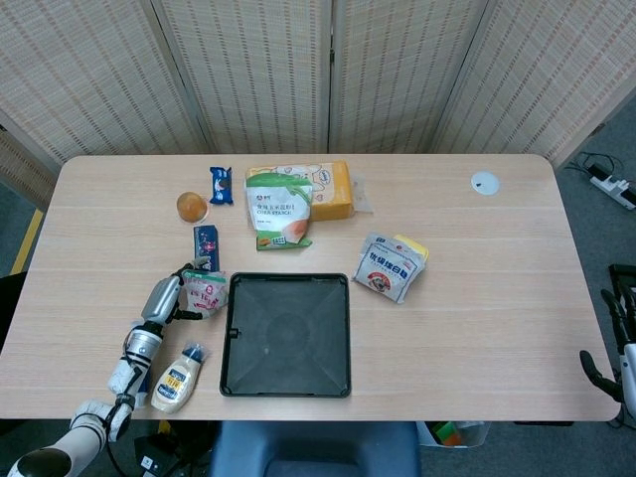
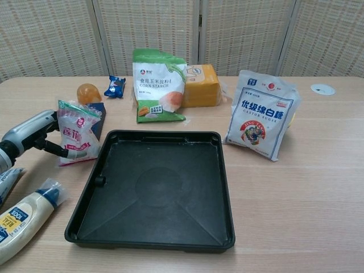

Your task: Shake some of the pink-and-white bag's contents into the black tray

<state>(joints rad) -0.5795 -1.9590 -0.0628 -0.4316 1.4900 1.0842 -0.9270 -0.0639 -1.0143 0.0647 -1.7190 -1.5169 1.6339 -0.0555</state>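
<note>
Taking the black tray as the landmark, the nearest thing to the robot is a squeeze bottle of mayonnaise-like sauce lying on its side off the tray's near-left corner, well clear of the rim. Just beyond it, beside the tray's left wall toward its far end, the pink-and-white bag stands upright on the table, and the left hand has reached it from the left: fingers partly curled, dark fingertips touching the bag's lower left side. Whether the grasp is fully closed cannot be told from either view. The step in hand looks like securing the bag, so the grip should settle around the bag's middle, firm enough to lift without crushing it; then raise it clear of the tray's wall, carry it over the tray's middle, and tip the opening downward with short, gentle shakes so only some contents fall. Whether the top is open is unclear. The right hand shows only at the table's far right edge, well away from the tray, its state unreadable. Beyond the tray's far edge stand a corn starch bag and an orange box; right of the tray leans a castor sugar bag.
</note>
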